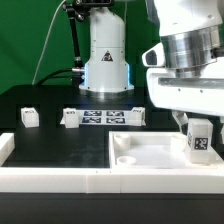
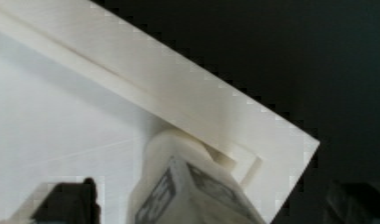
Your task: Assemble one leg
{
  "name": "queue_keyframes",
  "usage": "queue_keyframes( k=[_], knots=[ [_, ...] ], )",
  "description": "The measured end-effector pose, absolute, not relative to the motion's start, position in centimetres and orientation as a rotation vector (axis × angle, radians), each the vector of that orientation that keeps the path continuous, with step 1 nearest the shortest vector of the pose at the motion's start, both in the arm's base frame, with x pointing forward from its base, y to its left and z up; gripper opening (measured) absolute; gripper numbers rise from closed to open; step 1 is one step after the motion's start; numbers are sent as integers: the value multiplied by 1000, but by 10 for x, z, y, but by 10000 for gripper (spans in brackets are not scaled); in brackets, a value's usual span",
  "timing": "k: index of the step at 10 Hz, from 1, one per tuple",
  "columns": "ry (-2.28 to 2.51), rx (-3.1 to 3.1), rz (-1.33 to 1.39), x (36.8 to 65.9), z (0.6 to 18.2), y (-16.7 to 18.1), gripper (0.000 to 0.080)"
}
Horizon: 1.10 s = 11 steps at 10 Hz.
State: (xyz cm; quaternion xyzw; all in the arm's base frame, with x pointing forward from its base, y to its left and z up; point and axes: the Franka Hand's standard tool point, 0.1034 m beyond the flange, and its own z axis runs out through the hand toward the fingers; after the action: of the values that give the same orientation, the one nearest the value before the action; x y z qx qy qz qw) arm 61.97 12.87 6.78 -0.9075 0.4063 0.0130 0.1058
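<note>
White rail (image 1: pixel 60 182) runs along the btm edge of the exterior view, nearest the lens, w/ a short arm turning up at lower left. Its right end is cut off by the frame. Just behind it, lower right, sits the big white panel (image 1: pixel 150 160) w/ a raised rim and a round hole (image 1: pixel 125 157) near its front-left corner; its right side runs out of frame.

Leg (image 1: pixel 199 141) stands upright over the panel's right part, tag facing the camera, top tucked under the gripper (image 1: pixel 196 124). Gripper is open over the leg, but its fingers are mostly hidden under the bulky white arm (image 1: pixel 185 70), itself cropped at upper right. The leg's foot touches the panel.

Black surface (image 1: pixel 50 138) carries a spare leg (image 1: pixel 29 117) mid left, a second spare leg (image 1: pixel 70 119) near it, then the marker board (image 1: pixel 105 117) at ctr. All are small and soft on detail. Robot base (image 1: pixel 105 50) stands behind at upper ctr, top cropped.

Wrist view is blurred. Leg (image 2: pixel 183 185) w/ its tag partly legible sits just beside the panel (image 2: pixel 62 120) rim corner. One dark finger (image 2: pixel 71 200) shows beside the leg, cut off by the frame edge. The other can't be made out against the dark surface.
</note>
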Motion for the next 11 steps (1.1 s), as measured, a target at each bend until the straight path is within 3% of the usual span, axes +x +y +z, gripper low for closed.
queue_keyframes(
  k=[7,9,11],
  knots=[
    [57,-3034,-88,628,76,125,649],
    [10,-3035,-87,627,75,125,649],
    [10,-3035,-86,627,75,125,415]
  ],
)
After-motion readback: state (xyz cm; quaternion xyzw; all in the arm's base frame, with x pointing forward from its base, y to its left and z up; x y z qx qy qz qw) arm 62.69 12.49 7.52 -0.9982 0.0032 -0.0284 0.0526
